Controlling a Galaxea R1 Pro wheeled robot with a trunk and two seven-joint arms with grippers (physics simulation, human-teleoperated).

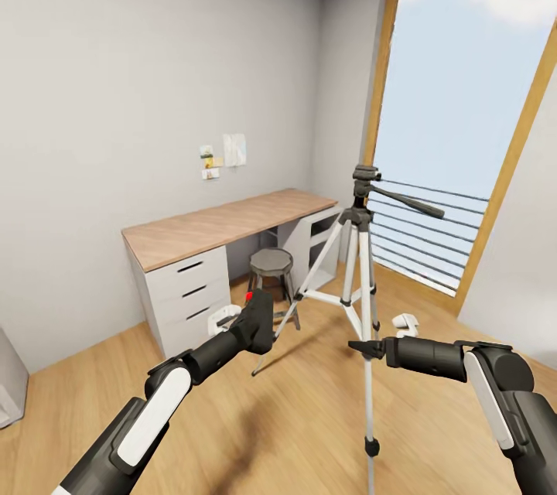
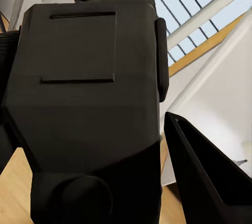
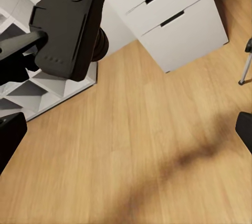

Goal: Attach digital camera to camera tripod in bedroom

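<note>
The bedroom is bounded by white-grey walls and a tall wood-framed window point(image 1: 464, 116) that fills the right side, its sill rail running down to a light plank floor point(image 1: 309, 425) with a broad bare stretch in front of the robot. Against the far wall stands the wood-topped white desk point(image 1: 224, 226), its drawer block reaching toward the left arm, with a grey stool point(image 1: 271, 261) tucked just beside it. The camera tripod point(image 1: 357, 271) stands upright in mid-floor between desk and window, legs splayed, one leg running down close past the right arm, its dark head topmost and the black pan handle pointing toward the window. The left gripper point(image 1: 251, 317) is pinching the digital camera point(image 1: 258, 320) (red dot on top), held in the air just left of the tripod's legs and well below its head. The right gripper point(image 1: 363, 347) hovers beside the near tripod leg, its fingers spread apart and holding nothing.
</note>
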